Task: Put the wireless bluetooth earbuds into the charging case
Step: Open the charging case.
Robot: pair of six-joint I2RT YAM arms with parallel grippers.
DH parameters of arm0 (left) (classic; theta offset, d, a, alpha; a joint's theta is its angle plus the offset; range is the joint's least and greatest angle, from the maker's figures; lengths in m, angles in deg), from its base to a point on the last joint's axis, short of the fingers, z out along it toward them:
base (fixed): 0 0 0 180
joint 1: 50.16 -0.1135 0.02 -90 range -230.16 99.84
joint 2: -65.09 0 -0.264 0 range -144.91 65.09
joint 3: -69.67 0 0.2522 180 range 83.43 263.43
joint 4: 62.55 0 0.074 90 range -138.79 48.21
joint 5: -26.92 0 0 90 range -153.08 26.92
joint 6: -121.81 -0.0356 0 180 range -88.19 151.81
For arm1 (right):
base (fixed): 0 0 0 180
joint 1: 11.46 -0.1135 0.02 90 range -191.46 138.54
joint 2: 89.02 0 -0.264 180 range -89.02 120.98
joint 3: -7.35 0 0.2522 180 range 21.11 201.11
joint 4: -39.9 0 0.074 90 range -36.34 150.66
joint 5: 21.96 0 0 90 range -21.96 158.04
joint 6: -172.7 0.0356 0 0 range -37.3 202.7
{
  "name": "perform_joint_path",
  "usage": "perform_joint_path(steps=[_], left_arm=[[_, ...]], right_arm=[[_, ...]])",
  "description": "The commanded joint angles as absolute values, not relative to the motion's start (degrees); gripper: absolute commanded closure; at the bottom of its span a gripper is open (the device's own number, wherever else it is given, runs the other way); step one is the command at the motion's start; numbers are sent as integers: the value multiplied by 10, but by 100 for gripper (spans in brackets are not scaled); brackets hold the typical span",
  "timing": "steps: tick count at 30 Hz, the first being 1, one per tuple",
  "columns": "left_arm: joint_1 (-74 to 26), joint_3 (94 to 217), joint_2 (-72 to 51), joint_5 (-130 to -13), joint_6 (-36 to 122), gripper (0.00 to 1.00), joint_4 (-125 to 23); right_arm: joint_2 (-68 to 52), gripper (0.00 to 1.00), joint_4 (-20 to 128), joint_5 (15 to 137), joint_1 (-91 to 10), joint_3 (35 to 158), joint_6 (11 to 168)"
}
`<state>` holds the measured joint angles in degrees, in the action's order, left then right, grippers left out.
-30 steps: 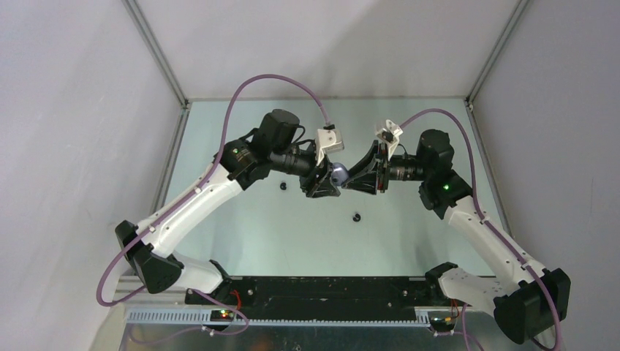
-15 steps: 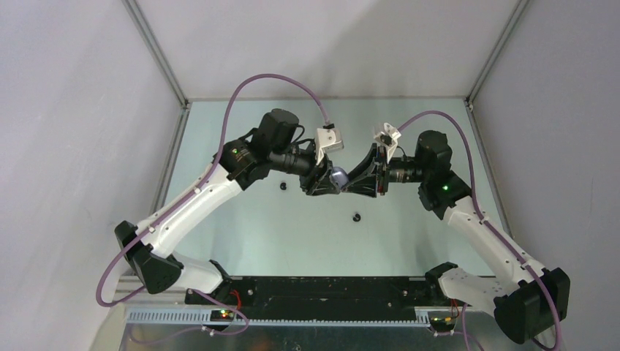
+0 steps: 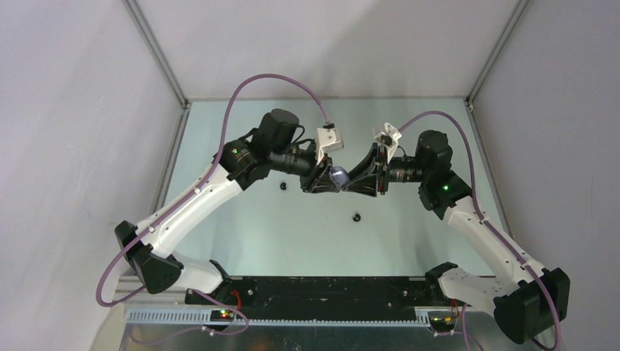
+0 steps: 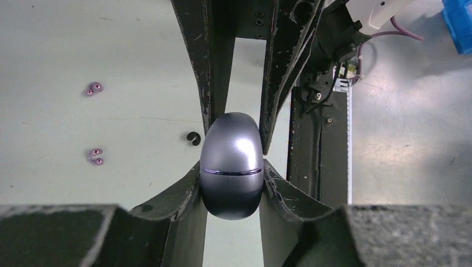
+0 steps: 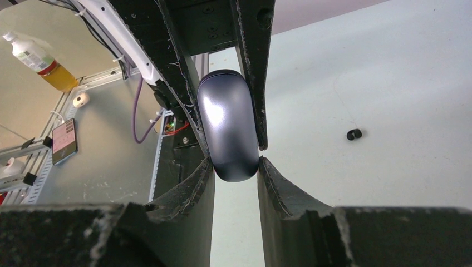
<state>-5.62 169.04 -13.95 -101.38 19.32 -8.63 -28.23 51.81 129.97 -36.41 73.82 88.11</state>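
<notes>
From above, the left gripper (image 3: 324,180) and right gripper (image 3: 352,180) meet tip to tip over the table (image 3: 241,234). Both are clamped on the charging case (image 3: 338,174) between them.

The left wrist view shows the egg-shaped case lengthwise along the fingers, seam crosswise, lid closed. Left of this claw lie two purple earbuds (image 4: 93,88) (image 4: 96,157) and, nearer, a black earbud (image 4: 193,138).

The right wrist view misses the purple ones. It catches one black earbud (image 5: 354,134) right of its claw.
</notes>
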Motion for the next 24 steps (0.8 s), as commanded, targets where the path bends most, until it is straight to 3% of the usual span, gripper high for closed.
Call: perform_joint_path(steps=[1,3,4,6,8,15,24], left_arm=[[-59,1690,-130,-1006,188,100,-102],[-58,1691,-130,-1006,180,100,-94],[-57,1691,-129,-1009,170,100,-89],[-56,1690,-128,-1011,159,100,-76],[-55,1684,-125,-1008,155,100,-75],[-49,1678,-126,-1008,155,100,-80],[-39,1679,-132,-1038,139,100,-63]], right_arm=[[-301,97,509,1310,-354,739,880],[-308,76,510,1315,-344,739,878],[-310,60,512,1318,-341,739,874],[-318,42,517,1318,-336,739,865],[-324,31,522,1318,-334,739,859],[-320,14,527,1310,-353,739,853],[-310,17,533,1215,-362,739,840]])
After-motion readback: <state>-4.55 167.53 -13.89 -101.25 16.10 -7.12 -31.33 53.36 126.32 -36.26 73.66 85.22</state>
